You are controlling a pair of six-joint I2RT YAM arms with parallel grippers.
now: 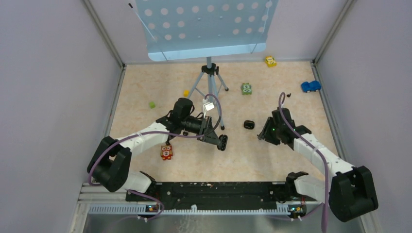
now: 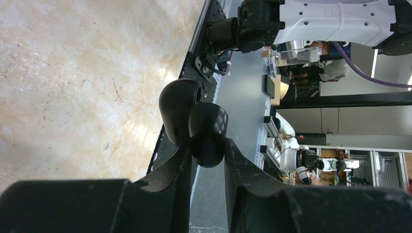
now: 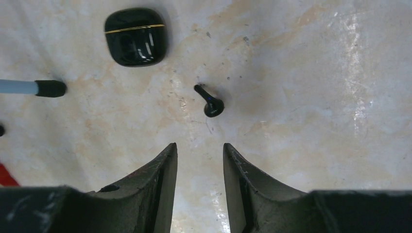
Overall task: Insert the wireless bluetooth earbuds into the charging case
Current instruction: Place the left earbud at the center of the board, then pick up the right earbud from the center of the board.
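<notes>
Jaws of the right gripper are seen parted with nothing between them, poised low over the table. Just ahead of its fingertips, one of the wireless bluetooth earbuds is found lying on the bare surface, stem pointing away from the jaws, untouched. The charging case is set farther ahead and to the left in the right wrist view, apart from the earbud, lid closed along a thin gold seam. From above, the case is placed between the two grippers, nearer the right gripper; the earbud itself cannot be made out there. Jaws of the left gripper are clenched on a black two-lobed object, held off the table; what it is cannot be told. The left gripper is turned on its side, near a foot of the tripod. A dark speck is seen beside the blue toy car, too small to identify. An orange numbered block is lying by the left arm.
</notes>
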